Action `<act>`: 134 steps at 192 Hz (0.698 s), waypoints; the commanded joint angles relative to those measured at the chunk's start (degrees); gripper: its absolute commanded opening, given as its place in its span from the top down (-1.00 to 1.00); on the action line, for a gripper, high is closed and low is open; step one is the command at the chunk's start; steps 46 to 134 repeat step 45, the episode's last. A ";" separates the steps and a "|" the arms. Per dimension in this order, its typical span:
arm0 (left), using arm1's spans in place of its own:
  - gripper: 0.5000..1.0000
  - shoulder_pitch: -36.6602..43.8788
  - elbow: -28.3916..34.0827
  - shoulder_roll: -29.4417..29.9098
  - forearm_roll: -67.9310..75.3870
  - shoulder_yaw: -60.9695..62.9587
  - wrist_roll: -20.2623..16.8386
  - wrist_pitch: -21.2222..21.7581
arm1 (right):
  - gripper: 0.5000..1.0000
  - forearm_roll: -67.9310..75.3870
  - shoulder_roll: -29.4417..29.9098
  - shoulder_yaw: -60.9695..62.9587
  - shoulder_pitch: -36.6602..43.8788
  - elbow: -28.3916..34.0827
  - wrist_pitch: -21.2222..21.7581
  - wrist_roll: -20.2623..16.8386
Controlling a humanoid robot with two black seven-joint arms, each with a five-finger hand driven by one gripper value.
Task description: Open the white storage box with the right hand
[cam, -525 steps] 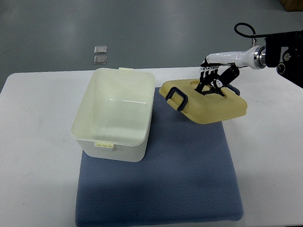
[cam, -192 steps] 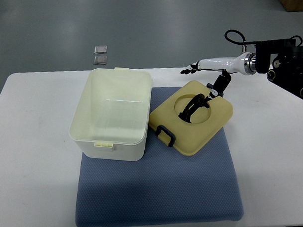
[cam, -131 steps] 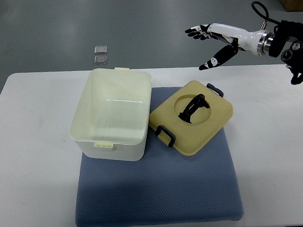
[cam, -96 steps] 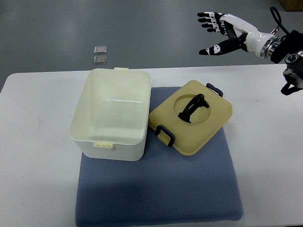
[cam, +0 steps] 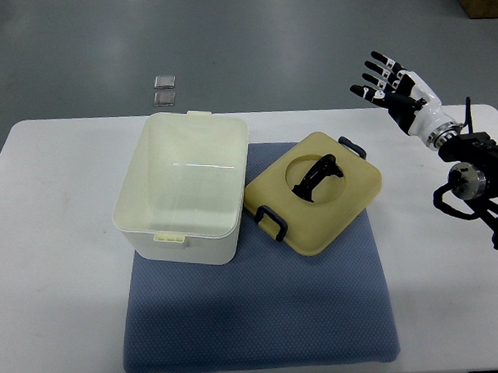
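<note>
The white storage box stands open and empty on the left part of the blue mat. Its cream lid lies flat on the mat just right of the box, black handle up and dark clips at two corners. My right hand is raised above the table's far right corner, well clear of the lid, fingers spread and holding nothing. The left arm does not show.
The white table carries the mat. Two small grey squares lie on the floor beyond the table's far edge. My right forearm and wrist joint hang over the table's right edge.
My right hand let go of the lid, which now lies flat and turned beside the box. The hand rose, swung right and opened wide.
</note>
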 commanded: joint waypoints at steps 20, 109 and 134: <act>-1.00 0.00 -0.04 0.00 0.04 0.04 0.00 0.00 | -0.69 0.78 -0.13 1.47 -0.36 0.00 0.18 0.53; -1.00 0.00 0.05 0.00 -0.05 -0.05 0.00 0.00 | -0.69 0.69 -0.22 1.91 -0.36 0.18 0.62 0.53; -1.00 0.00 0.05 0.00 -0.05 -0.05 0.00 0.00 | -0.69 0.69 -0.22 1.91 -0.36 0.18 0.62 0.53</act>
